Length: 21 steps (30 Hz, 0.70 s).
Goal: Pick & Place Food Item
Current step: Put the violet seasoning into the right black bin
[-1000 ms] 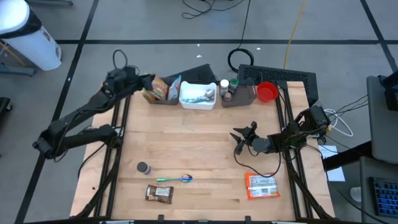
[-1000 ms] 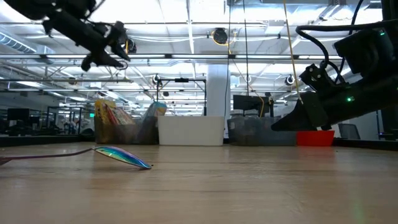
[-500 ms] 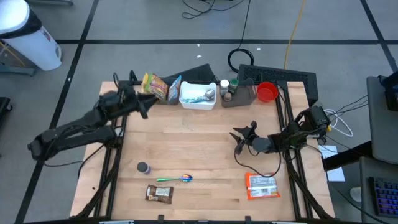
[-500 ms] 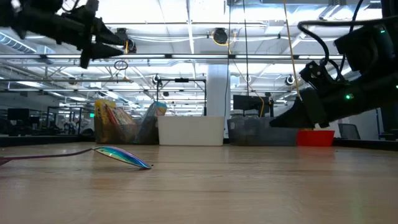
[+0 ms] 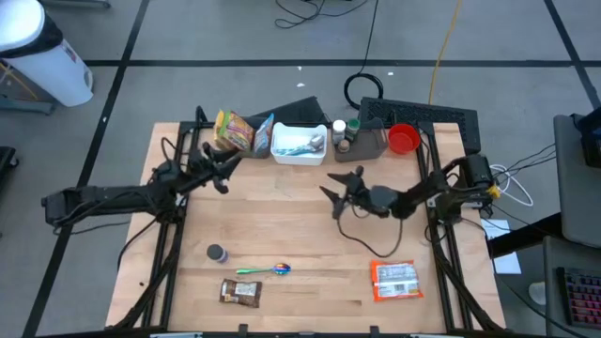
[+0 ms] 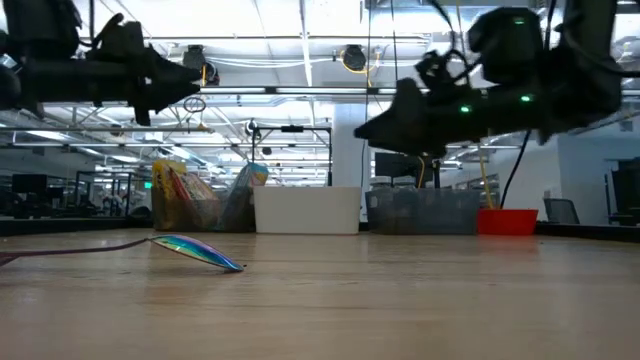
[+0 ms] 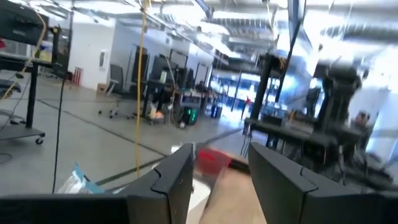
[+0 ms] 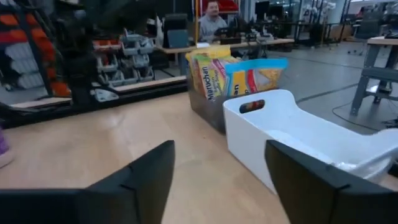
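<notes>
A yellow snack bag (image 5: pixel 234 130) and a blue one (image 5: pixel 262 132) stand in a dark bin at the far left, also visible in the right wrist view (image 8: pixel 214 78). An orange packet (image 5: pixel 395 280) and a brown bar (image 5: pixel 239 292) lie flat near the front edge. My left gripper (image 5: pixel 222 167) hovers open and about level, a little nearer than the bags, with nothing between its fingers (image 7: pixel 221 186). My right gripper (image 5: pixel 335 192) hangs open over the table's middle, pointing at the white bin (image 8: pixel 292 134), and its fingers hold nothing either.
A white bin (image 5: pixel 299 143) stands beside a dark bin with bottles (image 5: pixel 362 143) and a red cup (image 5: pixel 403 139) along the far edge. An iridescent spoon (image 5: pixel 264 270) and a small grey jar (image 5: pixel 217 253) lie front left. Bare wood spans the middle.
My left gripper has drawn back from above the snack bags toward the near edge and tipped from pointing down to about level. My right gripper has risen and gone toward the far left, toward the white bin, and its fingers have opened wider.
</notes>
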Motion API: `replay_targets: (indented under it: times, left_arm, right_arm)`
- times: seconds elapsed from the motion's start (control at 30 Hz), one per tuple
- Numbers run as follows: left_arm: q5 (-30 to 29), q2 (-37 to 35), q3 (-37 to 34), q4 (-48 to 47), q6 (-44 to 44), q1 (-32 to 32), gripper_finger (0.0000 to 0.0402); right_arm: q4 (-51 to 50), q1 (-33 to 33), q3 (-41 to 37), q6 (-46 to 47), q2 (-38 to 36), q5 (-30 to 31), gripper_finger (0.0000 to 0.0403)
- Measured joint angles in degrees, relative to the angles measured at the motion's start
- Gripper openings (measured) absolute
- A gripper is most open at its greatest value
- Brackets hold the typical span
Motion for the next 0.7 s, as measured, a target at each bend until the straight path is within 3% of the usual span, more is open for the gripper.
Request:
replay_targets:
  times: [0.13, 0.3, 0.5, 0.7]
  left_arm:
    - [0.70, 2.72, 1.08, -0.35, 2.74, 0.01, 0.0166]
    - [1.52, 5.68, 3.39, -0.22, 5.52, 0.02, 0.0194]
    - [1.72, 8.26, 5.69, -0.07, 6.98, 0.03, 0.0240]
    - [1.72, 8.35, 7.05, 0.13, 6.97, 0.04, 0.0259]
  right_arm:
    - [-6.69, -2.27, 4.89, -1.71, 0.01, -1.91, 0.0277]
    - [-9.91, -3.13, 7.57, -4.28, 0.01, -1.96, 0.0309]
    - [-7.98, -3.33, 8.65, -4.20, -0.24, -1.98, 0.0314]
    - [-4.50, -3.25, 8.69, -3.43, -0.25, -2.06, 0.0310]
